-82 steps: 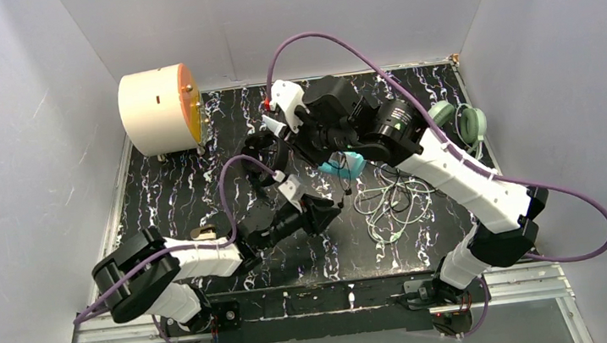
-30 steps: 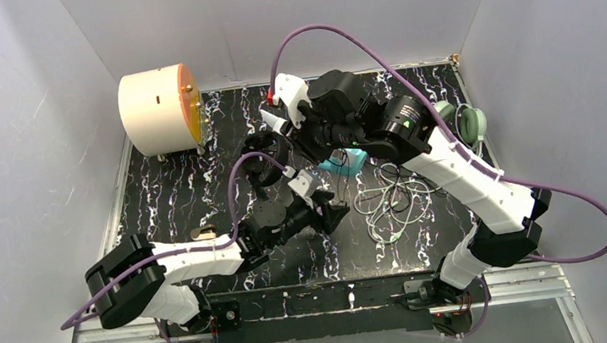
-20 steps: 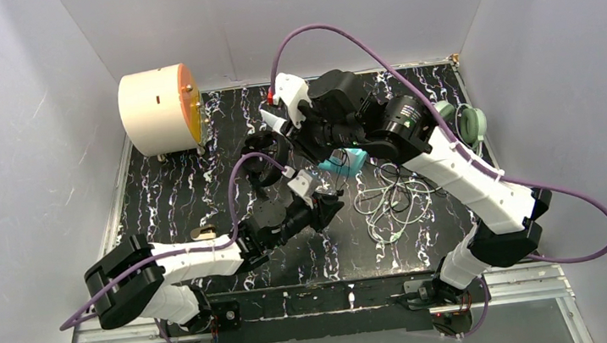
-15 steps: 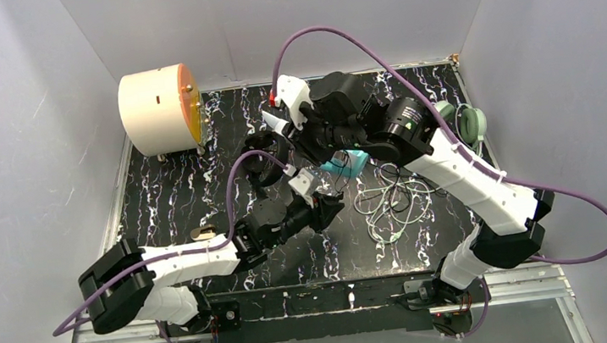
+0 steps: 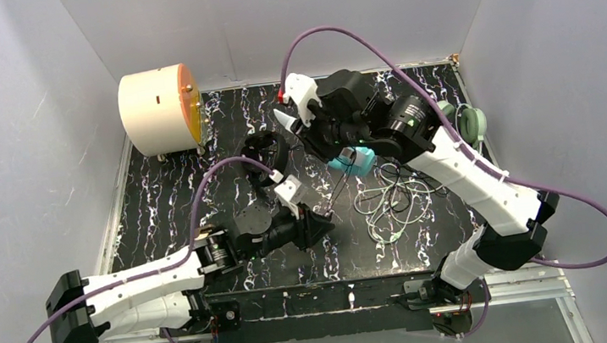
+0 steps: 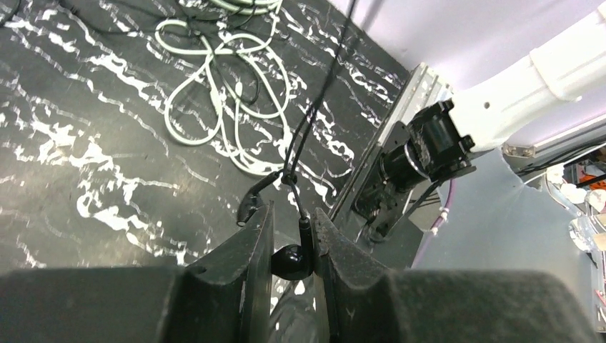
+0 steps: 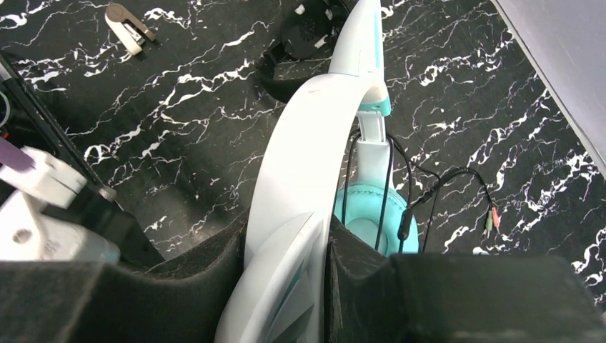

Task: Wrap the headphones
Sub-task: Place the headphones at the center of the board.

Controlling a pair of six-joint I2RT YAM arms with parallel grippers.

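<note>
My right gripper [image 5: 306, 127] is shut on the white cat-ear band [image 7: 314, 143] of the teal headset and holds it above the table. Its teal ear cup [image 7: 368, 225] hangs below [image 5: 351, 160], with thin black cable across it. My left gripper [image 5: 319, 223] is shut on a round black piece [image 6: 291, 261] on that black cable [image 6: 314, 121], which runs taut up toward the headset. The all-black headset [image 5: 267, 153] lies on the table beyond my left gripper. The sage-green headset [image 5: 462, 121] lies at the right edge, and its light cable [image 5: 388, 201] lies in loose loops.
A cream cylinder with an orange face [image 5: 159, 110] stands at the back left. A small tan clip [image 7: 128, 25] lies on the black marbled table [image 5: 176, 202]. Pink and green plugs [image 7: 492, 218] lie by the teal cup. The right arm's base [image 6: 429, 143] is close to my left gripper.
My left arm has stretched out low and drawn its gripper a little nearer and left, now gripping the cable. My right gripper has shifted slightly right with the headset.
</note>
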